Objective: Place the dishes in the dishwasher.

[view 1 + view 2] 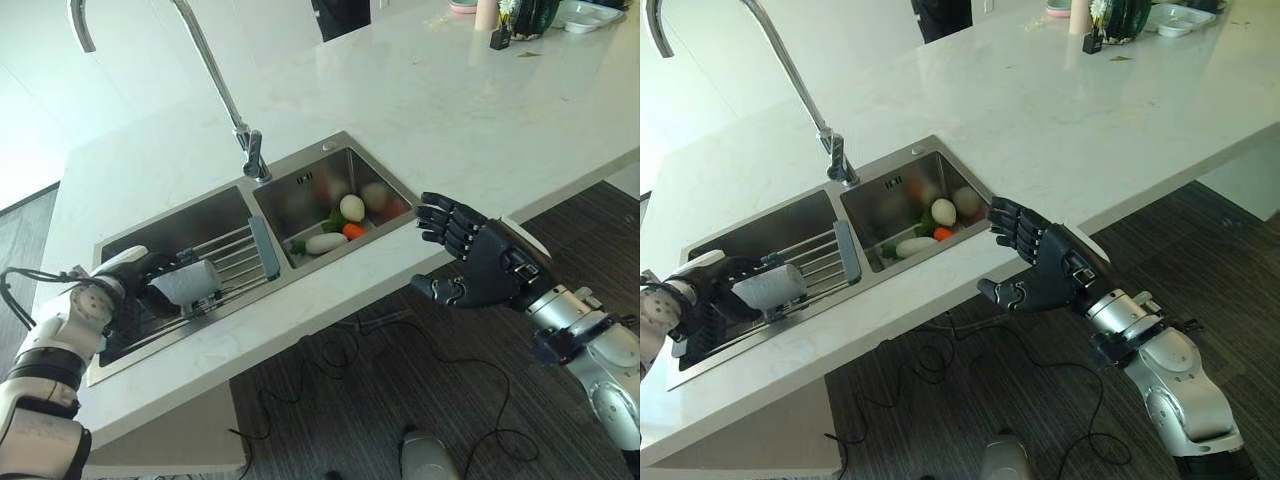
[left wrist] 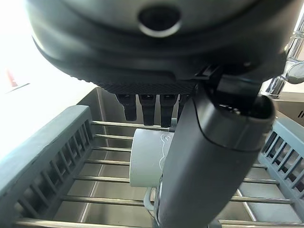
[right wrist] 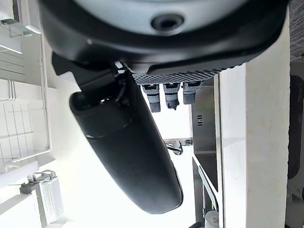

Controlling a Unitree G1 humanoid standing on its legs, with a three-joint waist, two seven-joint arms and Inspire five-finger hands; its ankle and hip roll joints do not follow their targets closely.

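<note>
A pale cup (image 1: pixel 192 283) lies on its side on a metal rack (image 1: pixel 235 255) across the left basin of the steel sink (image 1: pixel 330 150). My left hand (image 1: pixel 150 275) reaches into that basin. In the left wrist view the cup (image 2: pixel 147 159) sits between the thumb (image 2: pixel 209 156) and the fingers (image 2: pixel 142 107), which are nearly straight. My right hand (image 1: pixel 485 262) hovers in the air just off the counter's front edge, beside the right basin, with its fingers straight and nothing in it.
The right basin holds vegetables (image 1: pixel 345 215), white, green and orange. A tall curved faucet (image 1: pixel 215 80) rises behind the divider. White counter (image 1: pixel 450 110) stretches to the right, with small items (image 1: pixel 510 20) at its far end. Dark floor lies below the counter edge.
</note>
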